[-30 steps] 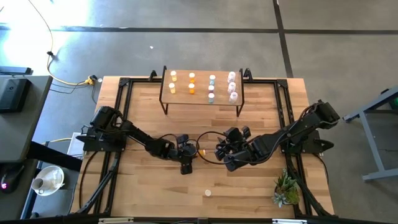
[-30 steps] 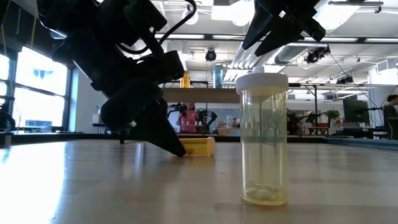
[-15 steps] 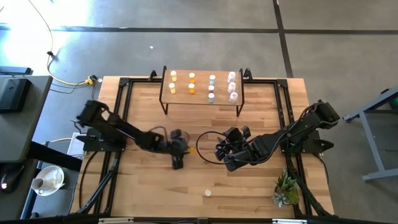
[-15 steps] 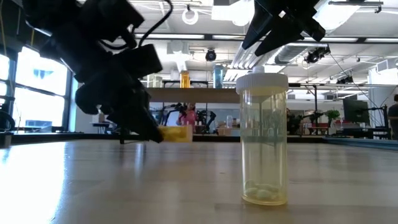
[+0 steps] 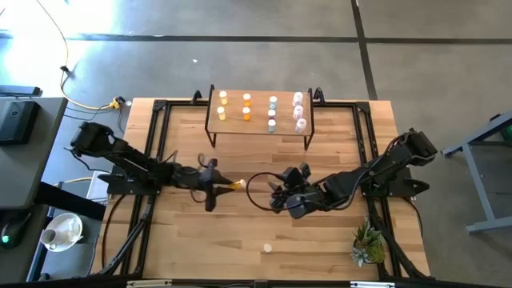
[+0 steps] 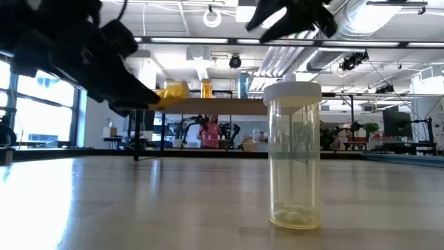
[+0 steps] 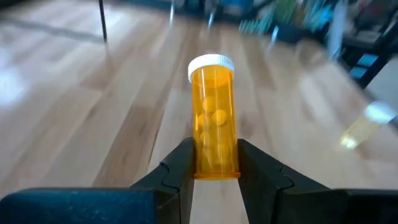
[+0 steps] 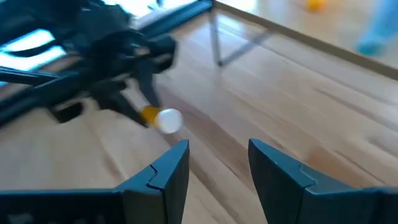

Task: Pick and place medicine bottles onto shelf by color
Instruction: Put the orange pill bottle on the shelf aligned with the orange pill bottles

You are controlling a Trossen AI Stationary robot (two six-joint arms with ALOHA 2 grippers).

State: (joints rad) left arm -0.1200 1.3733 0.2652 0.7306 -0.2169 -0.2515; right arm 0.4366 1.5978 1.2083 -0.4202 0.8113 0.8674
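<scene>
Left gripper (image 7: 214, 163), jaws clamped on an orange medicine bottle (image 7: 213, 118), raised over the desk (image 5: 320, 240) centre; right gripper (image 8: 217, 163), jaws parted and empty, beside it; yellowish bottle (image 6: 294, 154) upright near the front edge; shelf (image 5: 260, 124) at the back edge.

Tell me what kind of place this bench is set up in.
Most likely a robotics lab or open workshop. The low view shows exposed ceiling ducts, strip lights and more benches with equipment behind the wooden table; the high view shows bare concrete floor and loose cables around it.
</scene>
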